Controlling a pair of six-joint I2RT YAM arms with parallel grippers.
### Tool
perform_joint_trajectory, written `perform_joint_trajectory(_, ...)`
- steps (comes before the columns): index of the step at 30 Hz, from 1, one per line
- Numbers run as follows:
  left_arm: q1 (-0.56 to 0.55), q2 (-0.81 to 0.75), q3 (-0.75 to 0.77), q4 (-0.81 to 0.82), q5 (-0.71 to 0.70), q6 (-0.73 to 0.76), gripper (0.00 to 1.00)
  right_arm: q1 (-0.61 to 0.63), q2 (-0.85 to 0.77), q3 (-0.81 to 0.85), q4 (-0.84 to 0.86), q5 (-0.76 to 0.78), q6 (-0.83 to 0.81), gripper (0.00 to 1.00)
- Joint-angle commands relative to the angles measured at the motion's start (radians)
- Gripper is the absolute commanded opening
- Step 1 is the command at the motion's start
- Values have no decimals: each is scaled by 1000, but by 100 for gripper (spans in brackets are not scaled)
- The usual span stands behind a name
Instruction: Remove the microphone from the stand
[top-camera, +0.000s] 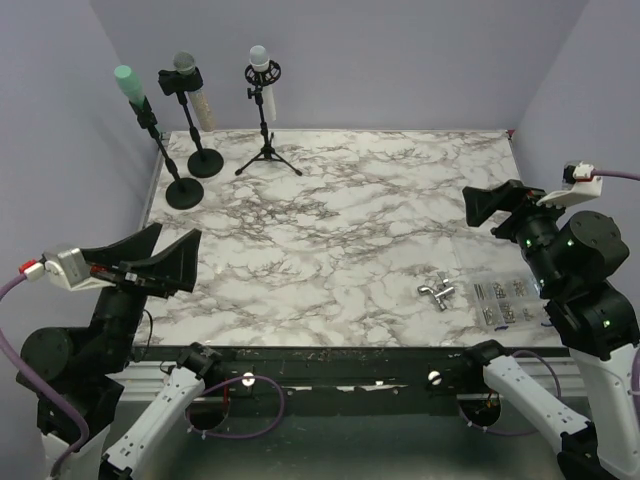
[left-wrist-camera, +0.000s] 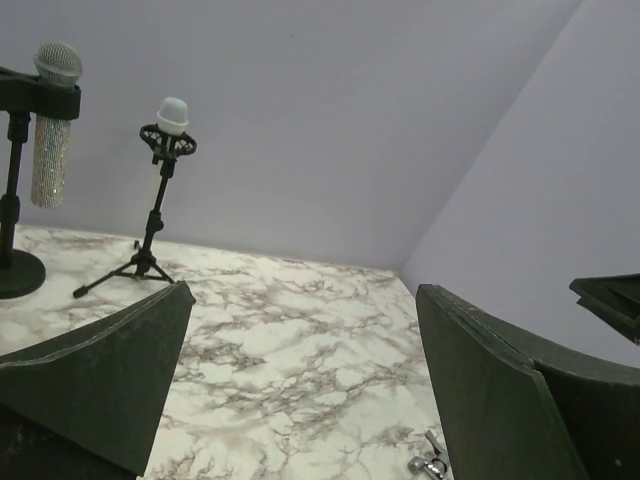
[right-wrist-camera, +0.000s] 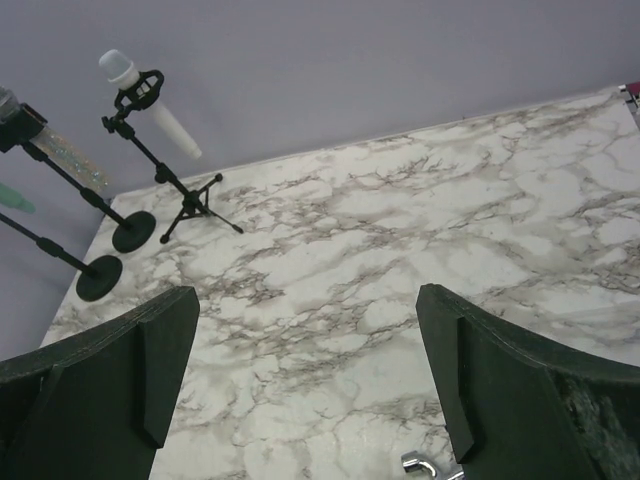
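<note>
Poking into right wrist view, green microphone (right-wrist-camera: 12, 198) mostly cut off.

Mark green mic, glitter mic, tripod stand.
green mic (top-camera: 130, 88), top external view, on its head.
glitter mic (left-wrist-camera: 47, 160), left wrist view, on its sparkly body.
tripod stand (top-camera: 266, 130), top external view, on its centre pole.
</note>
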Motion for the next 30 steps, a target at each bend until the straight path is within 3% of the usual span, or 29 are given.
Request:
perform_joint_trajectory(1, -3, 37, -19, -31, 27, -21, 98, -4, 4, -31, -17, -12, 27, 100)
perform_joint_trajectory(17, -3, 128, -98, -55, 87, -28, 98, -4, 66, -146, -27, -104, 97, 100)
perform_joint_trajectory(24, -2, 289, -140, -109, 32, -24, 99, -5, 72, -279, 49, -273, 139, 100)
perform_joint_trajectory(30, 0, 417, -258, 15, 60, -101, 99, -5, 127, -431, 171, -509, 163, 100)
